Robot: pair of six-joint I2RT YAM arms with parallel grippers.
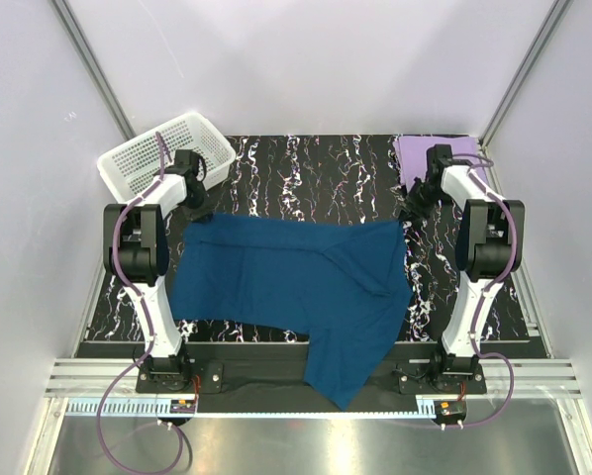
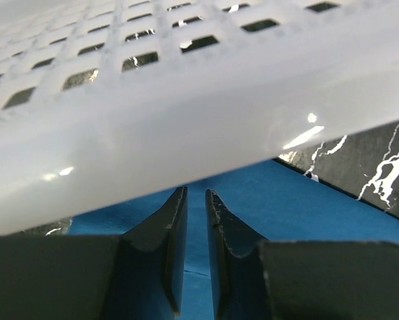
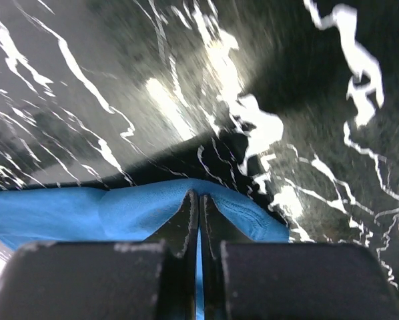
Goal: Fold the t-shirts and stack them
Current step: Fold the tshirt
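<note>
Teal shirt (image 1: pixel 296 282) spread on black marbled surface (image 1: pixel 306 168), right jaws pinching its far right corner, left jaws narrowly parted, hold unclear.

surface: black marbled table (image 1: pixel 306 168) | on it: teal-blue t-shirt (image 1: pixel 296 277) centre, lavender t-shirt (image 1: pixel 425 153) far right, white basket (image 1: pixel 152 158) far left

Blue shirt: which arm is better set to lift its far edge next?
Right, probably. The right gripper is shut on the blue shirt hem; the left gripper shows a narrow gap, grip unclear, with the basket crowding it.
</note>
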